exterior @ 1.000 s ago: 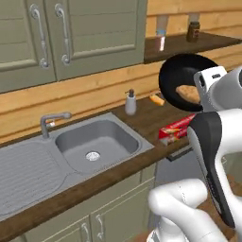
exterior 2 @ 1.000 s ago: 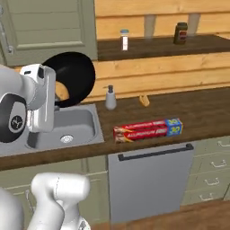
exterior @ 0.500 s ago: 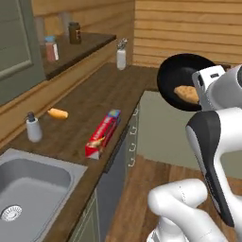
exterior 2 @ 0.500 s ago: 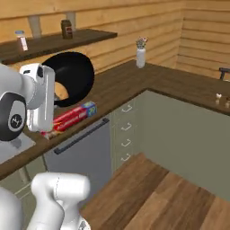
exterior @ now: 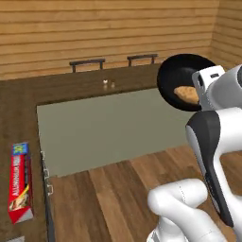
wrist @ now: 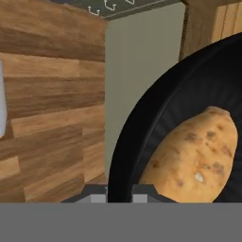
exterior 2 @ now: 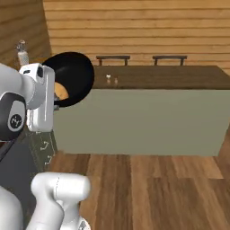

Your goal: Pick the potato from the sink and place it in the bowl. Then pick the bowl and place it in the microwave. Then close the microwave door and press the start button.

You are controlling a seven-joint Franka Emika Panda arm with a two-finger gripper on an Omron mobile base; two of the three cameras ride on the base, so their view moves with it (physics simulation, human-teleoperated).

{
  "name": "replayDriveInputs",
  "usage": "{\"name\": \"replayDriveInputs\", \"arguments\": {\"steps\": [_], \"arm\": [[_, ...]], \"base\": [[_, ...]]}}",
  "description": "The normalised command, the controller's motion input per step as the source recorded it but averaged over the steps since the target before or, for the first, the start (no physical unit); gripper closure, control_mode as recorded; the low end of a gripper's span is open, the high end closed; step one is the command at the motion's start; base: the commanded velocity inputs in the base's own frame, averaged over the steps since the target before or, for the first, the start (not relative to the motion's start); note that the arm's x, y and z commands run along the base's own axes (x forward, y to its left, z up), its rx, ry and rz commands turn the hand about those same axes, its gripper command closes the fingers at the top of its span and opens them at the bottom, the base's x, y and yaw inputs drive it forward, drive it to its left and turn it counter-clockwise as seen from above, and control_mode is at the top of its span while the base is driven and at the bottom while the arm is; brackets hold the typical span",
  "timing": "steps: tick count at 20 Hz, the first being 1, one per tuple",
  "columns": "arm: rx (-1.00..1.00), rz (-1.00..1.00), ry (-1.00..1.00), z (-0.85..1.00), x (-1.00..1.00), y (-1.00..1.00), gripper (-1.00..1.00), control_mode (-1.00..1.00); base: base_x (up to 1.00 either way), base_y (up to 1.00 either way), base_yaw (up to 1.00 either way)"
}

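The end effector (wrist: 118, 197) is clenched on the rim of the bowl (exterior: 182, 80), holding it up in the air and tilted on edge beside the white arm. The potato (wrist: 196, 158) lies inside the bowl, resting against its black wall just past the gripped rim; in the left base view it shows as a tan lump (exterior: 187, 94) low in the bowl.

Taking the bowl as the landmark: behind and below it runs a long island surface (exterior: 71, 85) with a dark brown top and a pale grey-green front panel (exterior 2: 148, 121). 2 small shakers (exterior: 108, 84) stand on that top, well apart from the bowl. Beyond the island, 2 dark chair backs (exterior 2: 112, 58) rise against a wall of horizontal wooden planks (exterior: 104, 28).

Far to the left of the bowl in the left base view, a red box of foil (exterior: 20, 182) lies on a second dark surface (exterior: 16, 123), near its edge above the cabinet fronts.

Under the bowl the wooden floor (exterior 2: 157, 188) is bare between the island front and the robot's base.
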Motion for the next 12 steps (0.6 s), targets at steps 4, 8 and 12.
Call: {"name": "replayDriveInputs", "arguments": {"steps": [4,8,12], "arm": [[0.0,0.0,0.0,0.0,0.0,0.0,1.0,1.0],[0.0,0.0,0.0,0.0,0.0,0.0,1.0,1.0],[0.0,0.0,0.0,0.0,0.0,0.0,1.0,1.0]], "base": [[0.0,0.0,-0.94],[0.0,0.0,-0.9],[0.17,0.0,-0.8]]}}
